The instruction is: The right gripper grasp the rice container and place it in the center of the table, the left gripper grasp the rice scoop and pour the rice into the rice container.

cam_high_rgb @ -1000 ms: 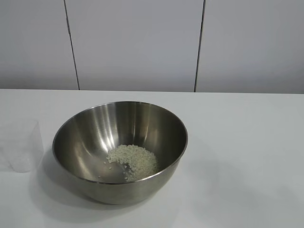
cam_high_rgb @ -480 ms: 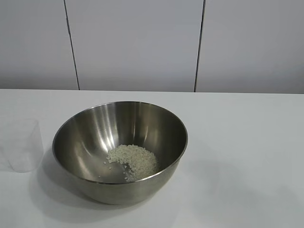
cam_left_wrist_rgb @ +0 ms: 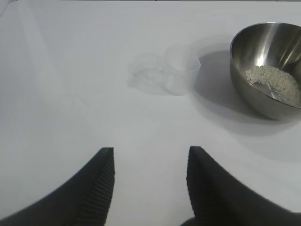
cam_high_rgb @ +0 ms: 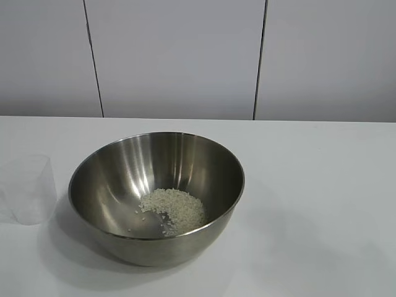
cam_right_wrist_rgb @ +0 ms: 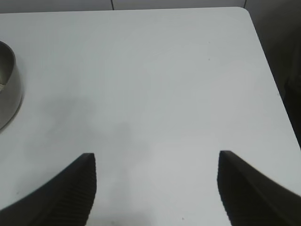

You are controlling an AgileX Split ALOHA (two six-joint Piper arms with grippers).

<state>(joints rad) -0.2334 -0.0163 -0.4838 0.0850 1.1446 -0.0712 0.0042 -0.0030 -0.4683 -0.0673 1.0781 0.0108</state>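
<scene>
A: Rice (cam_high_rgb: pixel 173 208) sits in the bowl (cam_high_rgb: pixel 117 179) mid-desk (cam_high_rgb: pixel 322 185); the cup (cam_high_rgb: pixel 28 189) stands empty beside it.

B: Both jaws released, holding nothing. The left gripper (cam_left_wrist_rgb: pixel 150 183) could clip that light cup and topple it.

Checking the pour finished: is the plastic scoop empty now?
Empty: the rice scoop stands upright, clear throughout; the rice lies in the rice container.

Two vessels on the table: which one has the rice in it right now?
The rice container, the big steel bowl, holds the rice in its bottom. The rice scoop, the small cloudy plastic cup standing beside it, looks empty.
</scene>
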